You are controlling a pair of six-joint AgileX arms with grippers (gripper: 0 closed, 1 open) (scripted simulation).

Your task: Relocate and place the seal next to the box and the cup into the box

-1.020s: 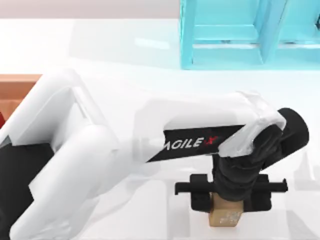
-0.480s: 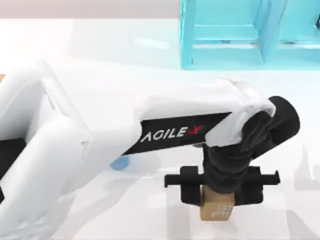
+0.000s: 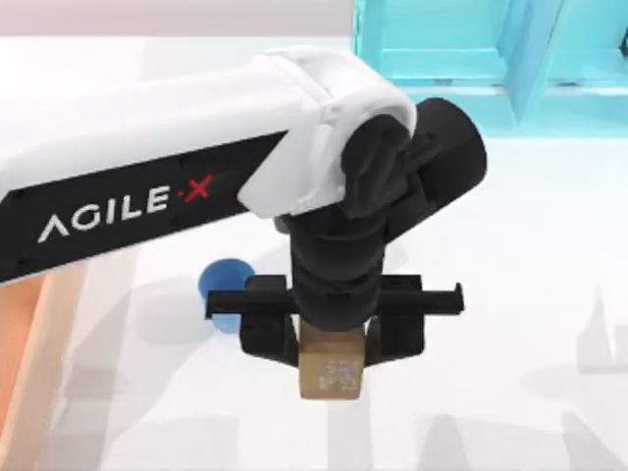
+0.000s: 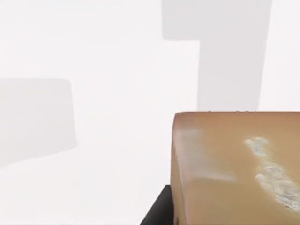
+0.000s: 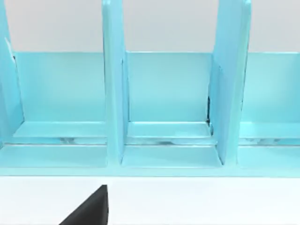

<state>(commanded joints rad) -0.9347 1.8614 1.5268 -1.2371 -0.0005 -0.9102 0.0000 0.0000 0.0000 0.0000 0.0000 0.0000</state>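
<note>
The seal [image 3: 332, 378], a golden-brown block with white marks on one face, hangs above the table in the lower middle of the top view. My left gripper [image 3: 332, 351] is shut on it from above, black fingers on both sides. In the left wrist view the seal [image 4: 234, 168] looms close over the white table. The blue cup [image 3: 222, 285] stands on the table just left of the gripper, partly hidden by its crossbar. An orange-brown strip of the box [image 3: 18, 363] shows at the left edge. My right gripper [image 5: 89, 208] faces the shelf.
A cyan shelf unit [image 3: 471, 69] stands at the back right; its open compartments [image 5: 168, 93] face the right wrist camera. The white left arm [image 3: 147, 167] spans the table from the left. White table lies to the right of the seal.
My left arm has swung left and risen, carrying the seal with it. The cup has come out from under the arm, and the box's edge is back at the left.
</note>
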